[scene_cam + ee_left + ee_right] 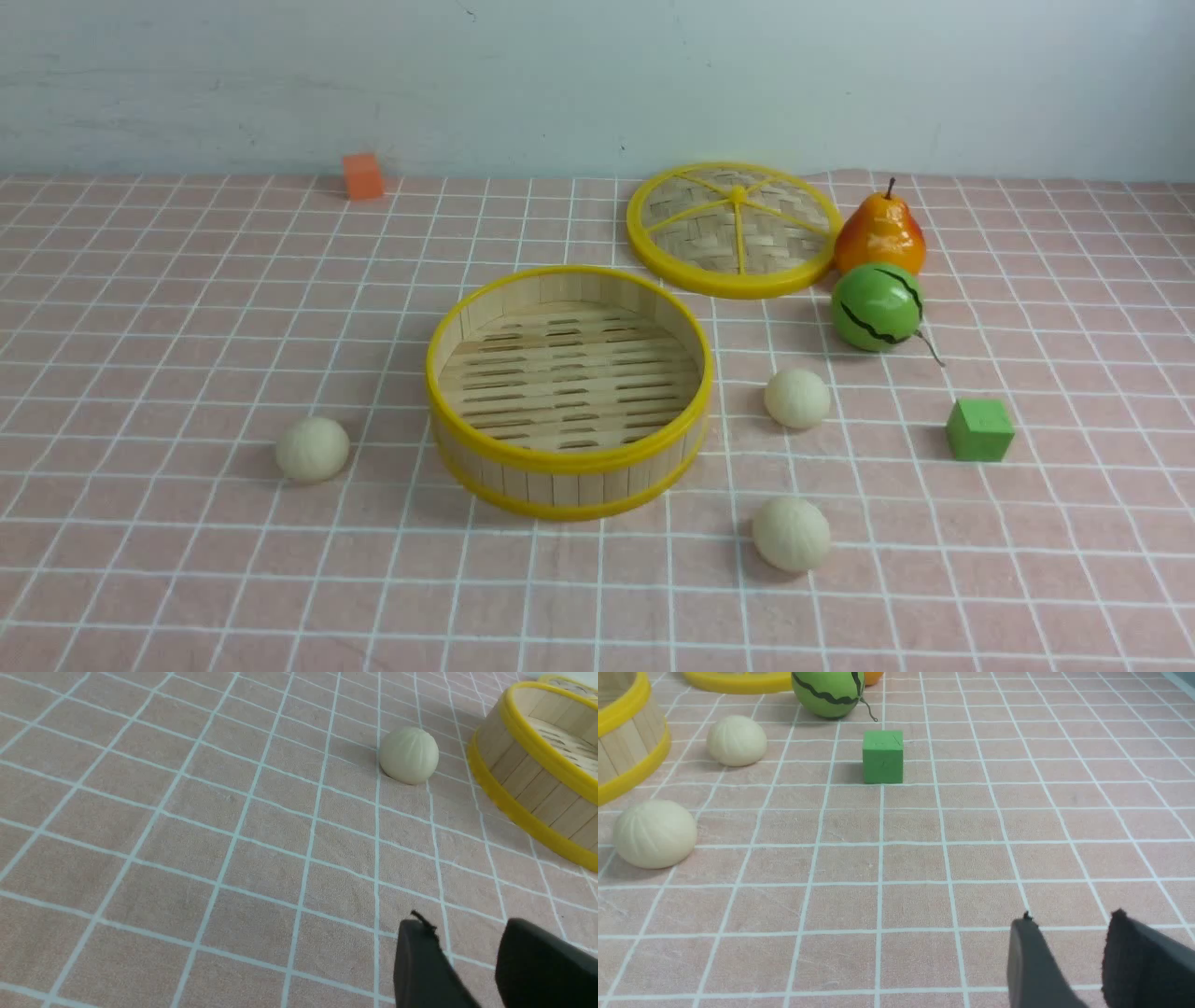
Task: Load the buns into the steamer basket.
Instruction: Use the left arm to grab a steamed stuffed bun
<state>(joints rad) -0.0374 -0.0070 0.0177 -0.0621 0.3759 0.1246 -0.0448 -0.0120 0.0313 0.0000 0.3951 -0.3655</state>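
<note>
Left claw (467, 926) and right claw (1071, 919): slightly open, empty, though you only see the tips. Buns (797, 399) are round; pinch off-centre and one likely rolls off.

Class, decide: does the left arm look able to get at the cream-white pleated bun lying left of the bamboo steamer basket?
Probably yes. Only pink checked cloth lies between the open left gripper and the cream-white bun; the bamboo steamer basket stands apart beside it, not across the path.
</note>
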